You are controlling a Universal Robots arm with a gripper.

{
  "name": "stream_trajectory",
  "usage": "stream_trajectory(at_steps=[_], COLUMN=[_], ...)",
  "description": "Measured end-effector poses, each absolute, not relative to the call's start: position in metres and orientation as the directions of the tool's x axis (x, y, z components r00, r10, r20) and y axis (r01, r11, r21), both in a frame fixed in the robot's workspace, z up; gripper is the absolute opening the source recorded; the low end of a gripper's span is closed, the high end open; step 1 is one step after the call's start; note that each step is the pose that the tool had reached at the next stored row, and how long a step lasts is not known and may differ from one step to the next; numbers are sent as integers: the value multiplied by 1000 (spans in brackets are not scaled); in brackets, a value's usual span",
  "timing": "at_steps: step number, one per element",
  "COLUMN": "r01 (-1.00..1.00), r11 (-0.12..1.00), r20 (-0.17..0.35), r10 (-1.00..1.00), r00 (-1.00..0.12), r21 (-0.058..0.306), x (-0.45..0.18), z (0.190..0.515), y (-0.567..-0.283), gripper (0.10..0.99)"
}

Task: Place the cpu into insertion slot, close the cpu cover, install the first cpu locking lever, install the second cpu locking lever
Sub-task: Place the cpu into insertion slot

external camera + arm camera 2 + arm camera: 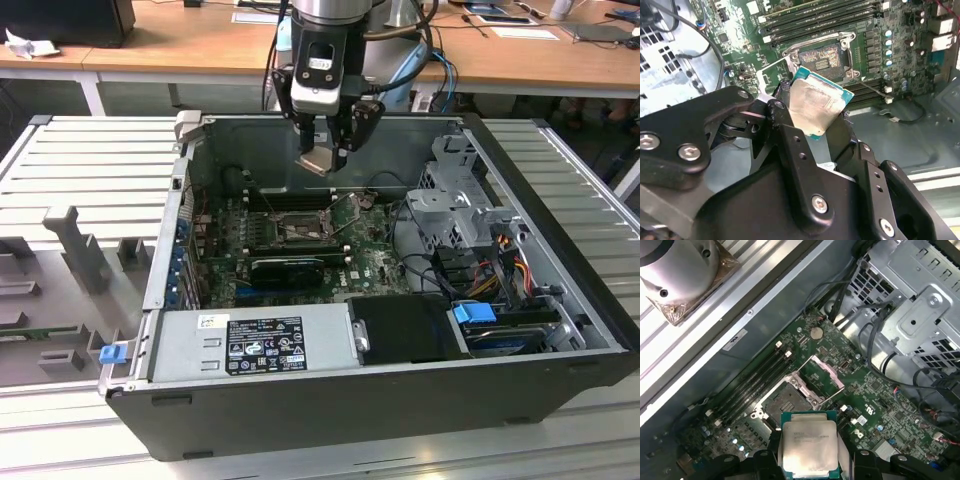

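Exterior view: the tool (322,152) is seen above the open computer case (560,300), clenched on the chip (318,163). The chip is carried tilted, well above the socket (290,228). The cover (352,208) is raised, just beside the socket on the exterior view's right.

Second wrist view: the chip (815,107) is pinched by its edges between black fingers (790,142), silver face showing, one corner aimed toward the socket (822,59). The socket is bare; nothing is seated in it. The cover (771,74) is swung clear.

First wrist view: the chip (809,442) is held apart from the socket (785,402), which lies between the memory slots (752,382) and the raised cover (827,372).

Risks, as judged:
- If the tilt is not levelled out, a corner would likely land first and the socket's contacts could be bent.
- Only thin edges are gripped, so a slip or twist is possible.
- If the chip is turned wrongly against the socket's frame, it could be jammed.
- The raised cover could be caught by a finger on the way down.
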State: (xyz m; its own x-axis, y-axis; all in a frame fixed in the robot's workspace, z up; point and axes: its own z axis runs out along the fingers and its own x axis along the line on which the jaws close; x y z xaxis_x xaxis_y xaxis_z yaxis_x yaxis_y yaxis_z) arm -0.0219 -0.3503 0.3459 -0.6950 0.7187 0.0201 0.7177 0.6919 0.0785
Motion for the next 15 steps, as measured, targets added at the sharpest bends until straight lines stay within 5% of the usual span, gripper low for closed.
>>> stream_trajectory(at_steps=[15], r01=[889], r11=[451], r20=[20], r10=[891], r00=[-454], r21=[78], x=[-22], z=[343], y=[-350], gripper=[529])
